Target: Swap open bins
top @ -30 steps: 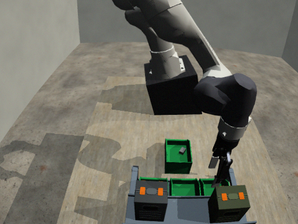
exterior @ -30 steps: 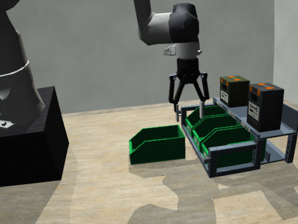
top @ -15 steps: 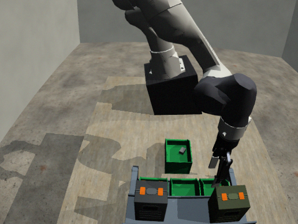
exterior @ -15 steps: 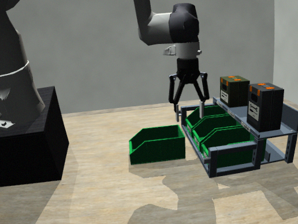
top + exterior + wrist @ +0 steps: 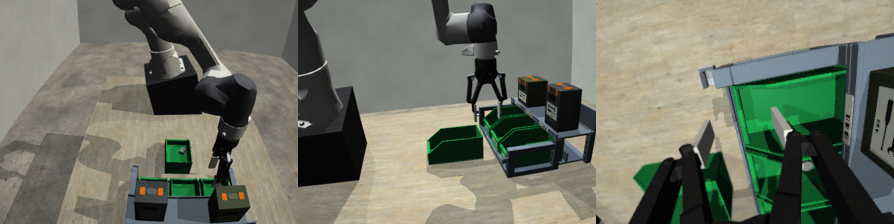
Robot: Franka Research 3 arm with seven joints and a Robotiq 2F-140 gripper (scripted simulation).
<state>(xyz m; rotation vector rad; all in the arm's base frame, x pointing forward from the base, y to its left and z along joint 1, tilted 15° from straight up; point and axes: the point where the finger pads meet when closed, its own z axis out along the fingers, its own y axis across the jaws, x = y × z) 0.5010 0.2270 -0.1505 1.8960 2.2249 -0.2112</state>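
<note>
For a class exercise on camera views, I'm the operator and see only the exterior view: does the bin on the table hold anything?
Observer: Yes. The top view shows a small grey part in the table bin.
Operator: And the far shelf bin, by the gripper?
Observer: The wrist view shows no part on the visible stretch of its floor; the gripper hides some of it.
</note>
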